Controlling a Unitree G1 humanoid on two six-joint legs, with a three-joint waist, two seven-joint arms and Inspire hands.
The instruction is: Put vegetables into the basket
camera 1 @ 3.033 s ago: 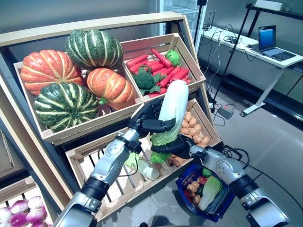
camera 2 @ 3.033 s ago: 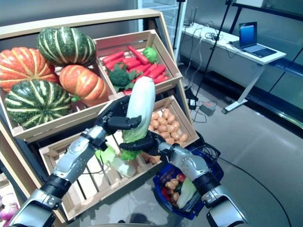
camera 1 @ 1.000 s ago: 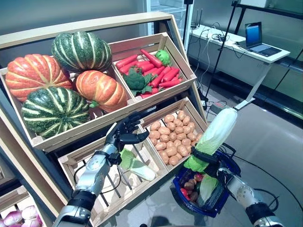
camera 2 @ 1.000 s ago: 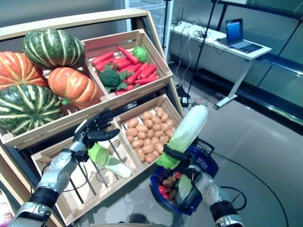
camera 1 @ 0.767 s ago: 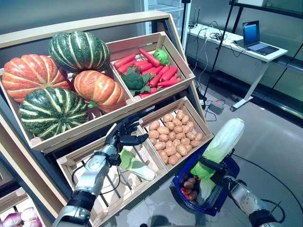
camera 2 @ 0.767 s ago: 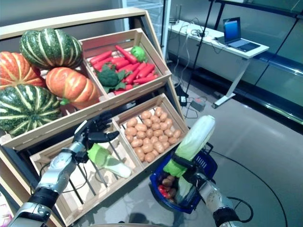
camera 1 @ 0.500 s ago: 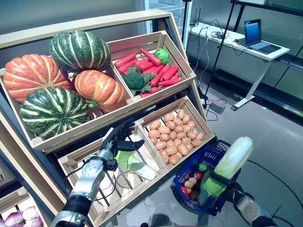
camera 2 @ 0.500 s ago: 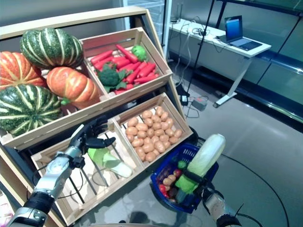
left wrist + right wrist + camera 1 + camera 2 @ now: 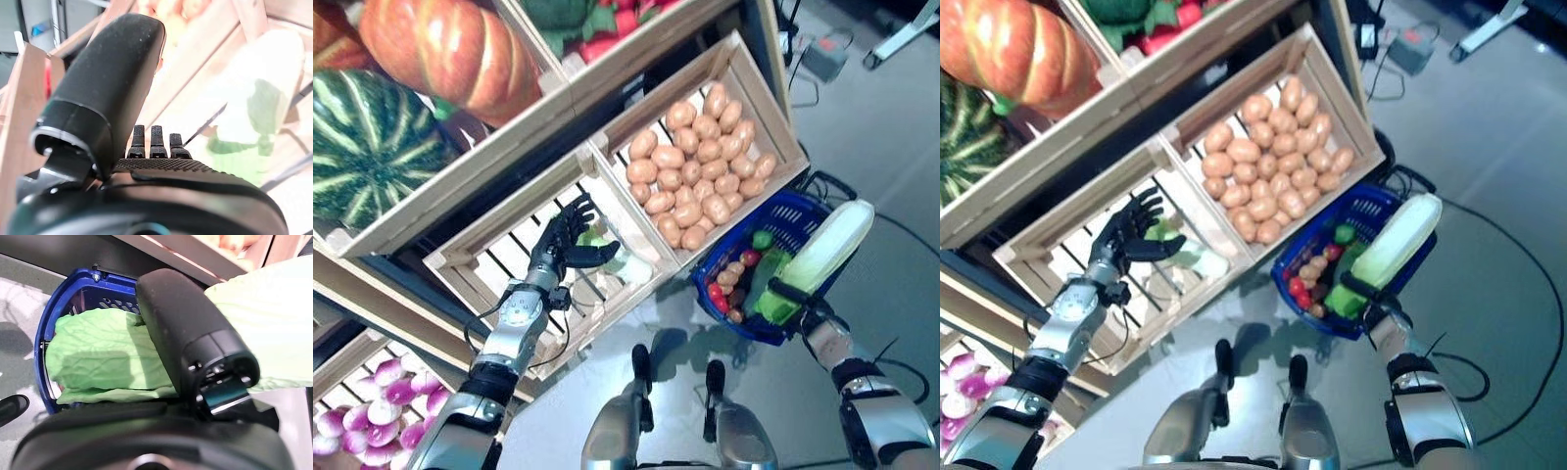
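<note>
Wooden crates [image 9: 607,166] stand over grey floor [image 9: 891,127] beside blue basket [image 9: 803,211].

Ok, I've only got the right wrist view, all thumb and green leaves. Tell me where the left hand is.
Observer: The left hand hovers open over the slatted wooden crate, holding nothing.
Operator: Say what's in that crate.
Observer: One small pale green cabbage, right beside that hand's fingertips.
Operator: Now describe the far end of my cabbage.
Observer: The long pale napa cabbage gripped in the right hand angles upward, its whitish end past the rim of the blue plastic basket.
</note>
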